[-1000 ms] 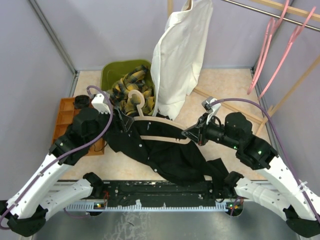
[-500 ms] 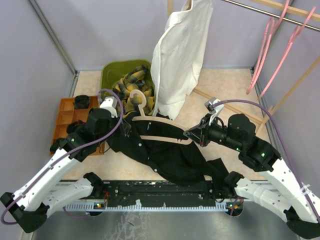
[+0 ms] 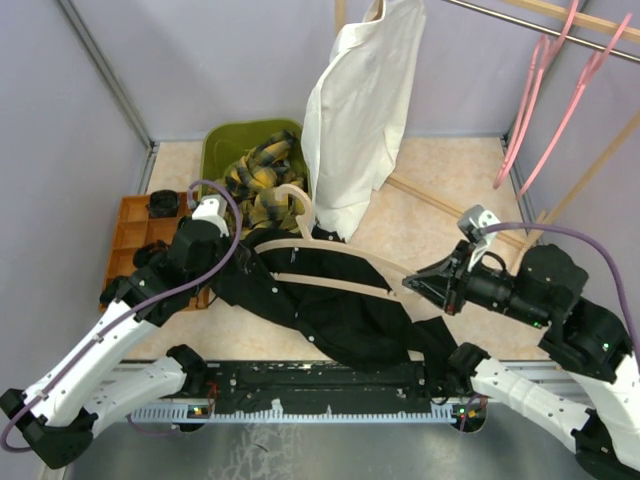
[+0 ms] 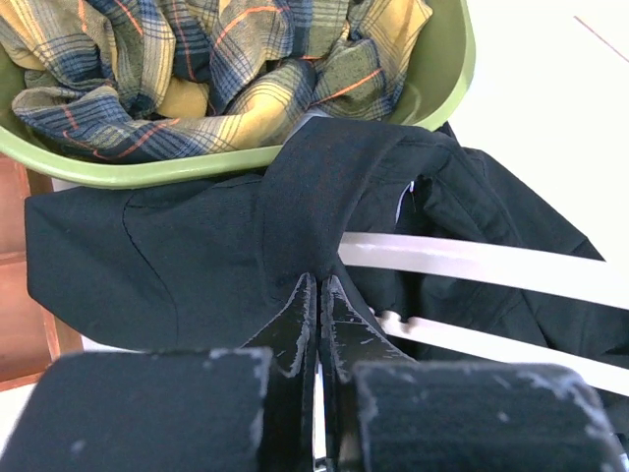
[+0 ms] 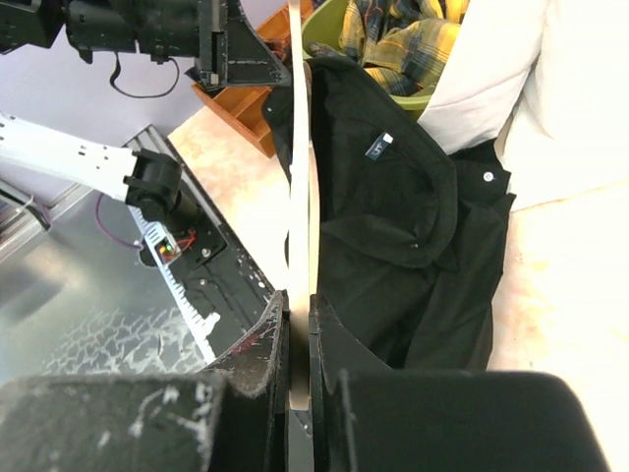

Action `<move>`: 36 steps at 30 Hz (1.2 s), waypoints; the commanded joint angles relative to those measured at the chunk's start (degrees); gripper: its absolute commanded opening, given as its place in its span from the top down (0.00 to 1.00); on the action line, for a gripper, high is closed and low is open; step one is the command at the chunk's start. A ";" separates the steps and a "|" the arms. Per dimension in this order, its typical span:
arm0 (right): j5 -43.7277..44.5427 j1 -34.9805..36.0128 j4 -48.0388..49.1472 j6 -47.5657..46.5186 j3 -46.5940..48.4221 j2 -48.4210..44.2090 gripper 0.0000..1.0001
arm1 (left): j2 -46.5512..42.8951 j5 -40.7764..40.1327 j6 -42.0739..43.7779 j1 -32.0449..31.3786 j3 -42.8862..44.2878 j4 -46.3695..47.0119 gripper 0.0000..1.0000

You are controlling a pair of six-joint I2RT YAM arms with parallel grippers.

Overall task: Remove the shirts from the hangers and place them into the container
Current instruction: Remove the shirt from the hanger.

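From above, the black shirt (image 3: 340, 320) lies spread on the tabletop (image 3: 450, 180) in front of the two arms, with the beige hanger (image 3: 350, 260) across it, partly inside the cloth. The hanger's hook is near the container (image 3: 215, 145). The container stands at the back, a little left of centre, and holds the plaid shirt (image 3: 262, 180). A white shirt (image 3: 360, 110) hangs just beside the container, and two pink hangers (image 3: 527, 100) hang at the far right. An orange tray (image 3: 130, 235) sits at the left edge. The left pincer (image 3: 243, 262) is on the shirt's left shoulder, and the right pincer (image 3: 408, 285) is at the hanger's right end. In the left wrist view, the left pincer (image 4: 319, 280) is pressed together on a raised fold of the black shirt (image 4: 177, 256). Behind the fold are the hanger's pale bars (image 4: 472, 261) and the container's green rim (image 4: 442, 79). In the right wrist view, the right pincer (image 5: 300, 295) is clamped narrowly on the thin bar of the beige hanger (image 5: 300, 147), which runs straight away from it. The black shirt (image 5: 393, 216) hangs on the right side of the bar.
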 commanded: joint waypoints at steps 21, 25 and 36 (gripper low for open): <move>17.50 -0.13 -12.46 -3.13 17.24 -7.53 1.00 | -1.26 2.25 1.19 0.20 -1.19 2.24 1.00; 22.40 -0.17 -15.25 -2.94 19.74 -7.78 1.00 | -1.02 3.48 1.63 0.20 -1.28 2.99 1.00; 31.23 -0.18 -12.14 -2.52 15.05 -9.38 1.00 | 0.73 6.66 2.65 0.18 -1.59 4.15 1.00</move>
